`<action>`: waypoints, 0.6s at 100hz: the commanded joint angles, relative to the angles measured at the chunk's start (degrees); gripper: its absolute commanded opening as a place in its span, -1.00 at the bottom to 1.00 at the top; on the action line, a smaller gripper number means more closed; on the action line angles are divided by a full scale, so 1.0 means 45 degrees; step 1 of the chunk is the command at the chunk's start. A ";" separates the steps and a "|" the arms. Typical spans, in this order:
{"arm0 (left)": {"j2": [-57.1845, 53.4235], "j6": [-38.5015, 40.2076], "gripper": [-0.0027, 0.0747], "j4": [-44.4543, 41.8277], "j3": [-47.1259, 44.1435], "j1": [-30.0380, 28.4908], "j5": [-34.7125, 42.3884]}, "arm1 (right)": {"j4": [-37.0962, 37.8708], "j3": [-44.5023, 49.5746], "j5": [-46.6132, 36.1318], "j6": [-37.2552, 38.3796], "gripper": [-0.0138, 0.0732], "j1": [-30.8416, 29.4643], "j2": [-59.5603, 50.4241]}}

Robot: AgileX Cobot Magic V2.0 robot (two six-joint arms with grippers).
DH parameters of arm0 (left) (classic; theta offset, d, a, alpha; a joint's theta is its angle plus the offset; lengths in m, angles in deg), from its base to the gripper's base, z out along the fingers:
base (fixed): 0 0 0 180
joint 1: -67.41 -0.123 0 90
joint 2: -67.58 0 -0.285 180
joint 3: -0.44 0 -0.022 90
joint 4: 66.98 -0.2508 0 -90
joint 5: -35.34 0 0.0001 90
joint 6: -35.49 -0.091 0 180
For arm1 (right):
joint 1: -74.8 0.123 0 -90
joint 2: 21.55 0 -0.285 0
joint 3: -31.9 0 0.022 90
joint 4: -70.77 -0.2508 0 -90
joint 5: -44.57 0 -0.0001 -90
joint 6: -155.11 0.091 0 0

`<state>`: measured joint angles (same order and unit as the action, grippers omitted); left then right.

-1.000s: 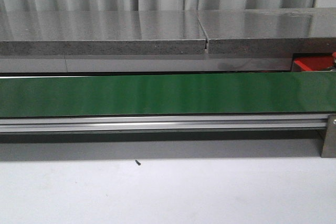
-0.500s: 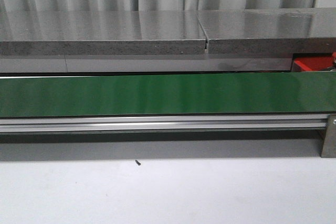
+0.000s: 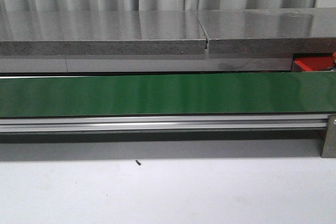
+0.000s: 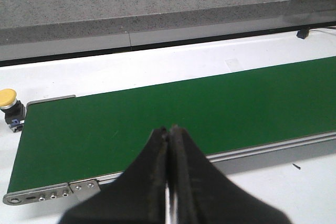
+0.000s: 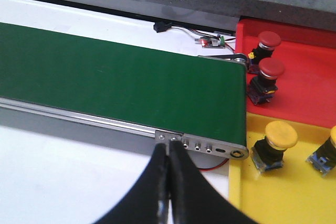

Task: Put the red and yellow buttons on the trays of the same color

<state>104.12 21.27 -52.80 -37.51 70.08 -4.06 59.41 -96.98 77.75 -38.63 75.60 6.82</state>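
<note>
— Anything moved in the last second?

— Nothing in the front view: the green belt (image 3: 157,95) is as bare as before, so no progress.

— Your jaws?

— My left gripper (image 4: 168,132) and right gripper (image 5: 168,150) are both pressed closed, empty.

— And the buttons?

— Taking twelve as straight ahead of my fingers, a loose yellow button (image 4: 7,97) sits off the belt's end at ten o'clock from my left jaws, well apart. From my right jaws, the red tray (image 5: 310,77) with two red buttons (image 5: 272,67) is at one o'clock, and the yellow tray (image 5: 294,198) at three.
</note>
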 commanded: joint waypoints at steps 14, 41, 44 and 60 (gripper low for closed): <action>0.0961 0.0842 -0.98 0.0090 0.0513 -0.0092 0.1300 | -0.0155 -0.0312 -0.0811 -0.0110 -0.95 0.0046 0.0083; 0.4005 0.1214 -0.98 0.0291 0.1657 -0.1237 0.1276 | -0.0155 -0.0312 -0.0811 -0.0110 -0.95 0.0046 0.0083; 0.4305 0.1342 -0.98 0.0314 0.1821 -0.1487 0.1276 | -0.0155 -0.0312 -0.0811 -0.0110 -0.95 0.0046 0.0083; 0.6068 0.1513 -0.94 0.0314 0.2737 -0.3176 0.0878 | -0.0155 -0.0312 -0.0811 -0.0110 -0.95 0.0046 0.0083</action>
<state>128.48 27.22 -52.50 -28.90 58.90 -2.73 59.41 -96.98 77.97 -38.63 75.60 6.82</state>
